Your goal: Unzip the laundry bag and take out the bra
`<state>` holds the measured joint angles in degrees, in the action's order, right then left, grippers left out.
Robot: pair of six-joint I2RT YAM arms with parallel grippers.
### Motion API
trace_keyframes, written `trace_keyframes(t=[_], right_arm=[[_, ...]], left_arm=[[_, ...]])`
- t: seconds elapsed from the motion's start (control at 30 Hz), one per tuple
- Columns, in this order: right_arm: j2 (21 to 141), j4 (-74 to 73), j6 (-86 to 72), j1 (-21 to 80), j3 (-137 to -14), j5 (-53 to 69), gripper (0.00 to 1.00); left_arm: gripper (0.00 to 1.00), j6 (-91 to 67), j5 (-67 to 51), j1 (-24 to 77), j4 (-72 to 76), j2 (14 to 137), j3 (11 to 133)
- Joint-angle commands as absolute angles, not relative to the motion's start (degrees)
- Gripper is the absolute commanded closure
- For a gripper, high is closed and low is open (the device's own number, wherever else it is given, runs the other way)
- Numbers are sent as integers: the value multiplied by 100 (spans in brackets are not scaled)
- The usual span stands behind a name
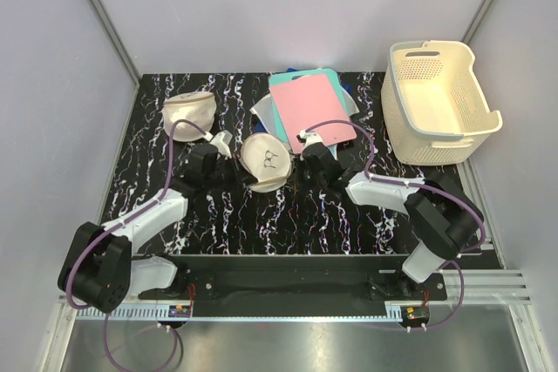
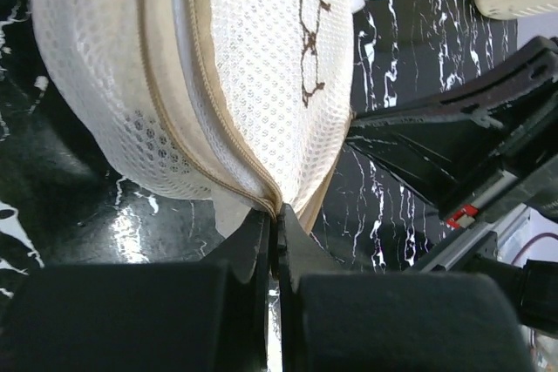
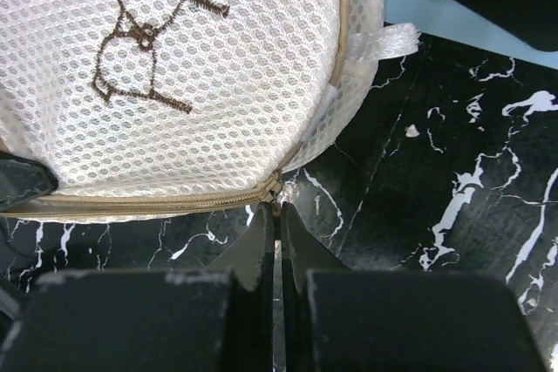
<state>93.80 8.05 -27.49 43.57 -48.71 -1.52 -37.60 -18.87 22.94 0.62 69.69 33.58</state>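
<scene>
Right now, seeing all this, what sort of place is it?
Likely a robot test booth staged for laundry chores: plain walls box in a marbled table, a left arm and right arm are bolted at its edge, with a mesh laundry bag and basket.

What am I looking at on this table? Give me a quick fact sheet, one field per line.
Surface: black marbled table
Main item: laundry bag, cream mesh with a dark squiggle
Fastening: zipper looks closed where it shows
Left arm: left gripper shut, pinching the bag's rim
Right arm: right gripper shut, pinching the rim at the zipper
Contents: bra not in view
Nearby: plain cream pouch, white basket, pink board on a stack
</scene>
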Motion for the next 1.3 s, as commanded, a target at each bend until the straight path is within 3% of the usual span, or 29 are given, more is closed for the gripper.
trace_keyframes(t=[0.0,0.03,0.07,0.2,0.3,0.4,0.6,0.8,1.27], right_arm=[[9106,343,-2391,4131,-5045,-940,100],[9045,291,-2373,4131,-5045,-958,100],[8913,168,-2312,4131,-5062,-975,95],[8465,-315,-2198,4131,-5106,-1090,61],[8061,-694,-2118,4131,-5194,-1134,46],[7796,-931,-2004,4131,-5308,-1081,39],[7857,-1002,-1907,4183,-5870,-326,37],[8744,-730,-1845,4359,-6819,254,37],[10880,-562,-2303,4403,-8551,826,43]], left_arm=[[91,-3771,-1934,2320,246,6750,3322],[81,-3736,-1899,2320,150,6724,3357],[60,-3701,-1846,2312,89,6654,3410],[24,-3499,-1706,2285,-377,6460,3813],[13,-3393,-1582,2171,-921,6215,3981],[5,-3270,-1512,1926,-1308,5898,4060],[1,-2980,-1336,1380,-2168,5467,4534],[1,-2198,-1257,897,-3146,5616,5414],[1,-1960,-923,659,-3164,5572,5194]])
